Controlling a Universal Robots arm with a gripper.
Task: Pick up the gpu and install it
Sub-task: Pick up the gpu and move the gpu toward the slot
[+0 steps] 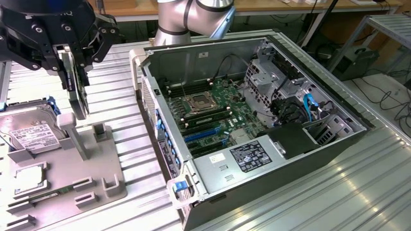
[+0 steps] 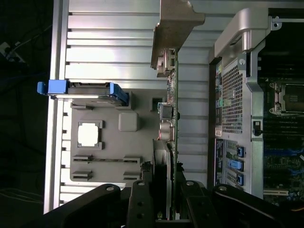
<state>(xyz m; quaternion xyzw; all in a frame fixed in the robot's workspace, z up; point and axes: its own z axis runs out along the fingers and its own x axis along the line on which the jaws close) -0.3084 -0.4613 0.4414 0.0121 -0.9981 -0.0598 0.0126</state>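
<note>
My gripper (image 1: pixel 76 72) is at the exterior view's upper left, shut on the gpu (image 1: pixel 80 94). The card hangs upright and edge-on below the fingers, just above the grey fixture tray (image 1: pixel 96 159). In the wrist view the gpu (image 2: pixel 172 95) runs as a thin green edge away from my gripper (image 2: pixel 164 199), ending in its pale metal bracket (image 2: pixel 176 23). The open computer case (image 1: pixel 257 120) lies to the exterior view's right of the card, with its motherboard (image 1: pixel 212 115) and blue expansion slots (image 1: pixel 202 134) exposed.
The grey tray (image 2: pixel 109 142) also holds a silver hard drive (image 1: pixel 29 132) with blue rails (image 2: pixel 90 90), a square processor (image 2: pixel 90 134) and a narrow memory stick (image 2: pixel 107 160). The case's rear wall (image 2: pixel 232 95) stands between the card and the motherboard. Ribbed metal table all around.
</note>
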